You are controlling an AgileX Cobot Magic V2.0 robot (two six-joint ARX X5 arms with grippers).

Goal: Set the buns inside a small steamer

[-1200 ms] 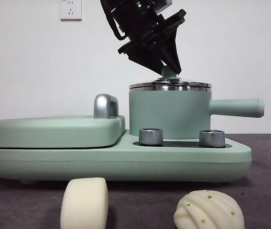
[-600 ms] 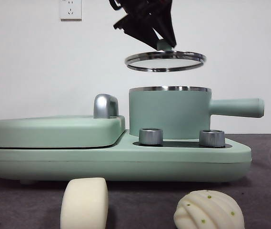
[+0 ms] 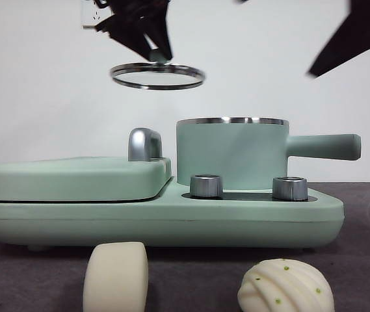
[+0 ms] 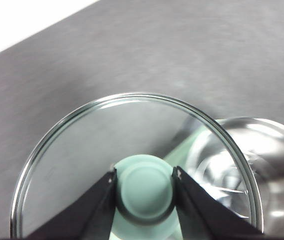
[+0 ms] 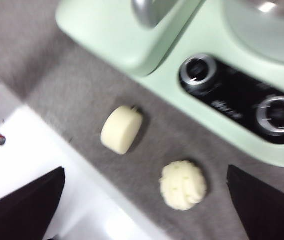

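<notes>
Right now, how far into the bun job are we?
Done: the small steamer stands open. In hand: the left pincer is shut on the knob of the glass lid, holding it in the air beside the pot. Left: both the smooth bun and the ridged bun lie on the table; the right pincer is open above them.

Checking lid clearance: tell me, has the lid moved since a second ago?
Yes. The lid, held by the left gripper, rose off the steamer and shifted toward the griddle side.

Bright even light, blurred wrist views
</notes>
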